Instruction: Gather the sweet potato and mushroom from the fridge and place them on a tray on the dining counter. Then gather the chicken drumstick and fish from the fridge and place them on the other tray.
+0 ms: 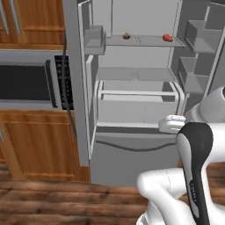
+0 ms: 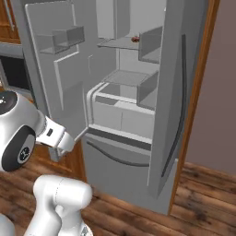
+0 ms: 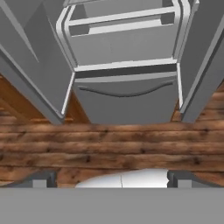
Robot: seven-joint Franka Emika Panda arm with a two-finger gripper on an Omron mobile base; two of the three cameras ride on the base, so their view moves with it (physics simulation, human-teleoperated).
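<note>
Standing open, the fridge [image 1: 132, 83] holds two small items on its upper shelf [image 1: 145, 41], apparently ungathered. The gripper [image 3: 109, 180], fingertips spread wide, grasps nothing and faces the fridge's bottom drawer [image 3: 124, 98].

The fridge [image 1: 132, 149] looks like matt grey steel outside, with a smooth, paler grey plastic-looking lining, shelves and door bins inside; its lower drawer front carries a dark curved handle. The floor [image 3: 109, 144] is brown wood planks with a visible grain and a rough look. The cabinets [image 1: 39, 145] beside the fridge are warm orange-brown wood with a smooth finish. The microwave [image 1: 30, 81] has a steel-grey frame and a dark, slightly glossy window.
</note>
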